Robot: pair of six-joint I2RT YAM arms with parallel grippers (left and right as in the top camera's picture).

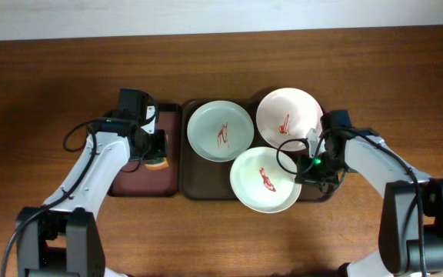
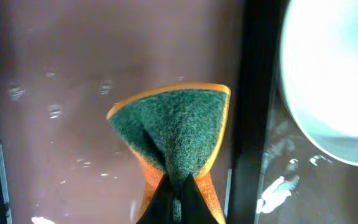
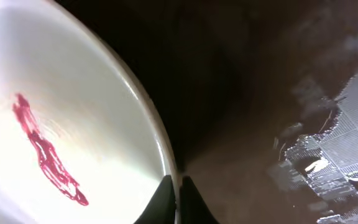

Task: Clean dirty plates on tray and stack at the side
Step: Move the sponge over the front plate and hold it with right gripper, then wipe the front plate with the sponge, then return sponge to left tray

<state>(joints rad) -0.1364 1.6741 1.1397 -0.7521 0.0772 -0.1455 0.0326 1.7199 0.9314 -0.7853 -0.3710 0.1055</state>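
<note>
- Overhead: the large dark brown rectangular tray [image 1: 202, 183] sat centrally, nearer the back edge of the brown wooden worktop [image 1: 52, 61]. It held three round pale plates, each with a red sauce smear: a left plate [image 1: 220, 131], a back-right plate [image 1: 288, 115] and a front plate [image 1: 265, 179]. None looked wiped or stacked. The left fingers [image 1: 157, 148] hung over an orange sponge with a green scouring face [image 1: 158, 162] on the narrow maroon tray [image 1: 133, 185], on the side towards the worktop's left edge. The right fingers [image 1: 308, 158] met the front plate's right rim, I judged, though the arm hid the contact.
- Left wrist: only here was it plain that the left fingers [image 2: 178, 193] were clamped on the sponge [image 2: 173, 124], pinching one narrow end so that it folded. Pressed on a plate, so small a hold could let the sponge twist or pull free.
- Right wrist: only here did the right fingers [image 3: 174, 186] show pinched tight on a white rim, with the smear [image 3: 45, 152] just inside it and bare tray [image 3: 241, 93] beyond. So thin a pinch could let the plate tilt or slip when lifted, knocking the neighbours that the overhead view showed crowded close. This view alone could not say which plate it was.
</note>
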